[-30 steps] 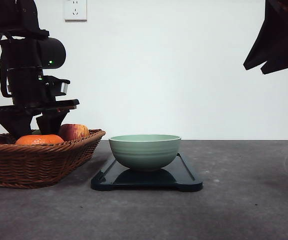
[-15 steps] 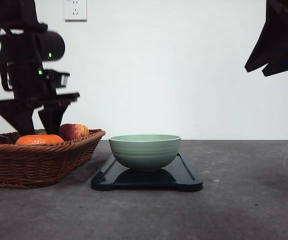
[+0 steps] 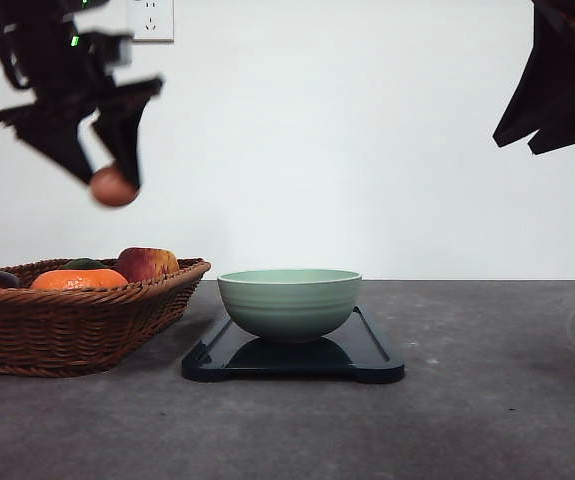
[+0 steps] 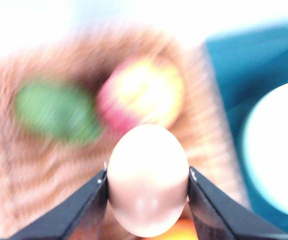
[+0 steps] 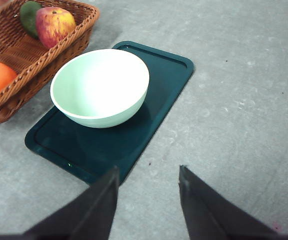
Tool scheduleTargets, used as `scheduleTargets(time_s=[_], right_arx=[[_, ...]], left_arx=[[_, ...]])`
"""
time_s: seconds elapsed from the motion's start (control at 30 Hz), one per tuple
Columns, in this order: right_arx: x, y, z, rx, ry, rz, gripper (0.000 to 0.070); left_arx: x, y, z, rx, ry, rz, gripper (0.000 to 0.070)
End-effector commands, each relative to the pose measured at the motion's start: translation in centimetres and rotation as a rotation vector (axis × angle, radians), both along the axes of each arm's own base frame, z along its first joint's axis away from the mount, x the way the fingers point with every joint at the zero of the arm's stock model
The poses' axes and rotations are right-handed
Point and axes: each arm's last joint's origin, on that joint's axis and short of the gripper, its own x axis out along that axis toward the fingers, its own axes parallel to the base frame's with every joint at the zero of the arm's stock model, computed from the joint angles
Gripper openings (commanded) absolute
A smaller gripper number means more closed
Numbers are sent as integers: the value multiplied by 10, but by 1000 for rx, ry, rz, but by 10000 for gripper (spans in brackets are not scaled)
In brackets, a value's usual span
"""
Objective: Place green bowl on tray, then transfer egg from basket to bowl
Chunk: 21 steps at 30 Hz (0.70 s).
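My left pincer point(image 3: 107, 180) grips the egg point(image 3: 113, 187) above the basket point(image 3: 77, 320); my right pincer point(image 5: 149, 192) hangs open over the table point(image 5: 244, 100).

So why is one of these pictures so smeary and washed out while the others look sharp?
The left wrist view is motion-blurred and overexposed: the basket smears, the egg glares white. In the front view only the left gripper blurs. The right wrist view is crisp, the green bowl evenly lit.

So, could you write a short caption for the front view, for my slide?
Left gripper holds the egg above the basket; green bowl waits on tray.
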Motion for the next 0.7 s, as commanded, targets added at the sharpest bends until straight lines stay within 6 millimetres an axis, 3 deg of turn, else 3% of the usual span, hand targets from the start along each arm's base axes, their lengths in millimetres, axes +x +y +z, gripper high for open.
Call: scheduleTargets(time_s=[0.0,0.4,0.67], right_arx=[[1,2,0,2,-1,3,238],[1,2,0,2,-1,3,238],[1,2,0,3,0,3,238]], left_arx=[[0,-9,9,-42,-35,-35,267],[-21,-74,18,-111,-145,-234,268],[-20,-104,3,-113,-143,-300,268]])
